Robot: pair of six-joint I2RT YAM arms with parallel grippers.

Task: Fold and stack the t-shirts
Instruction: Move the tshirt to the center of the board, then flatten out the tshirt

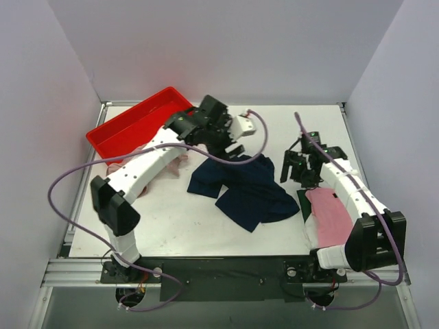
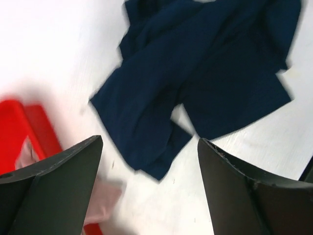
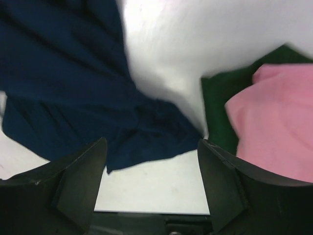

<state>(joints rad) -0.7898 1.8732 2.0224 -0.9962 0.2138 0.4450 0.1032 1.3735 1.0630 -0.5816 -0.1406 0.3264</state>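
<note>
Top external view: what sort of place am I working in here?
Probably a lab test cell: a white tabletop enclosed by plain white panel walls, two white robot arms bolted to a metal rail at its near edge, with a crumpled dark navy cloth t-shirt and a red plastic tray.

A white counter has a dark blue t-shirt lying crumpled in the middle. A red tray sits at the far left corner. A pale pink t-shirt pokes out from under the left arm, near the tray. The left jaws hang over the far edge of the blue shirt. A bright pink t-shirt lies at the right on something dark green, close by the right arm. The right jaws are just beside the blue shirt's right edge.
</note>
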